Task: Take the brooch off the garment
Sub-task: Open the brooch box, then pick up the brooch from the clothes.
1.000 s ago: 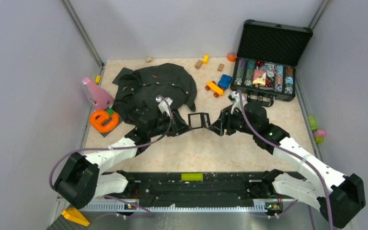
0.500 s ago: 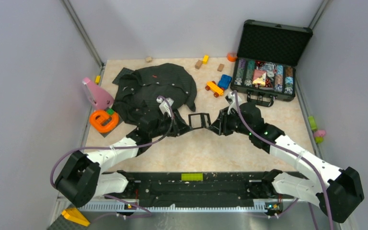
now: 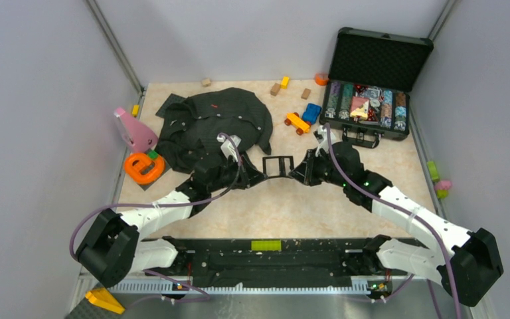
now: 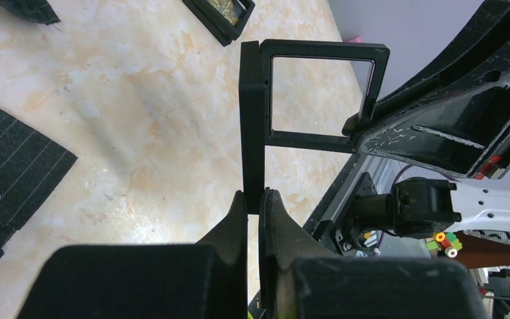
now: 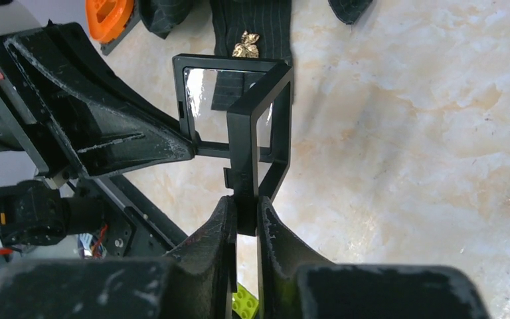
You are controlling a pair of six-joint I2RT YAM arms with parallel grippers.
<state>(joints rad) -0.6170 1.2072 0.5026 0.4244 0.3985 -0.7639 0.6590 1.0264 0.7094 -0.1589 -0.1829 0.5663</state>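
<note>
The garment (image 3: 212, 123) lies crumpled at the back left of the table. Its pinstriped cloth with a white button shows in the left wrist view (image 4: 13, 166). The gold brooch (image 5: 246, 44) sits on a strip of the garment (image 5: 272, 20) in the right wrist view, beyond the frame. A black square hinged box (image 3: 277, 165), open with clear windows, hangs between both grippers. My left gripper (image 4: 257, 196) is shut on one half's edge (image 4: 252, 119). My right gripper (image 5: 244, 203) is shut on the other half (image 5: 246, 139). In the top view the left gripper (image 3: 260, 174) and right gripper (image 3: 297, 174) flank the box.
An open black case (image 3: 372, 100) of chips stands at the back right. An orange toy car (image 3: 297, 122), a blue block (image 3: 311, 113) and small wooden blocks (image 3: 275, 88) lie behind the box. A pink object (image 3: 133, 129) and an orange ring (image 3: 144, 167) sit at the left.
The right arm has drawn in slightly to the left and away from me. The box has shifted a little with it. The right gripper has just closed on the box; the left keeps its hold.
</note>
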